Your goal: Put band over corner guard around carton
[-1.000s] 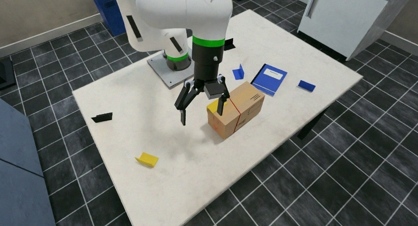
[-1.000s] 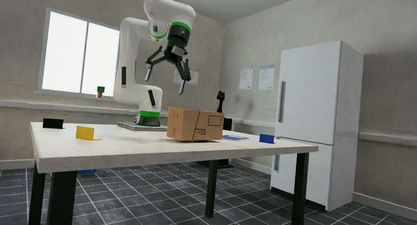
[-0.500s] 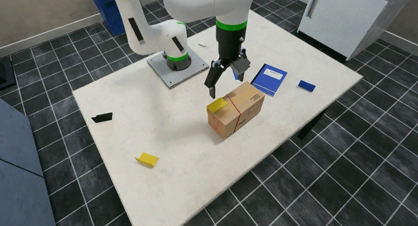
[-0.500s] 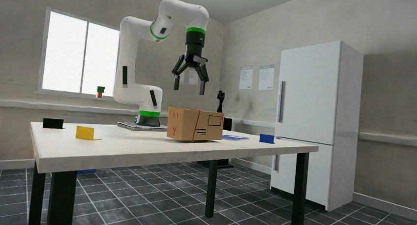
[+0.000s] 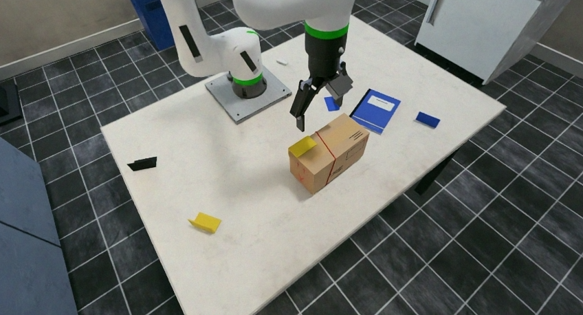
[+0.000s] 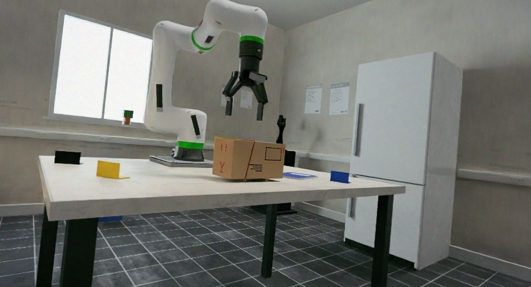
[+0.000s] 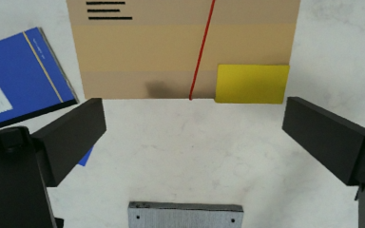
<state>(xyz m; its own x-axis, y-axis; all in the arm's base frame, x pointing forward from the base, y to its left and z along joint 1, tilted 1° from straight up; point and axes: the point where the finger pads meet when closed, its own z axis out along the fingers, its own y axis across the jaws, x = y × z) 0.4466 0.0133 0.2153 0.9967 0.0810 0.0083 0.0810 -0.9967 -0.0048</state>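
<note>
A brown carton [image 5: 329, 152] lies on the white table, right of centre. A yellow corner guard [image 5: 302, 146] sits on its top corner at the near-left end. A thin red band [image 5: 327, 156] runs slanted round the carton beside the guard, not over it. My gripper [image 5: 321, 107] is open and empty, hanging above the table just behind the carton's guard end. The wrist view shows the carton [image 7: 184, 47], the guard [image 7: 252, 84] and the band [image 7: 202, 49] ahead of my spread fingers. From the side, the gripper [image 6: 243, 113] hangs well above the carton [image 6: 247, 158].
A blue notebook [image 5: 375, 109] lies right behind the carton. Loose guards lie around: small blue [image 5: 331, 103], blue [image 5: 427, 119], yellow [image 5: 205, 222], black [image 5: 143, 163]. The arm's base plate [image 5: 247, 91] is at the back; a fridge [image 5: 487, 21] stands beyond the table.
</note>
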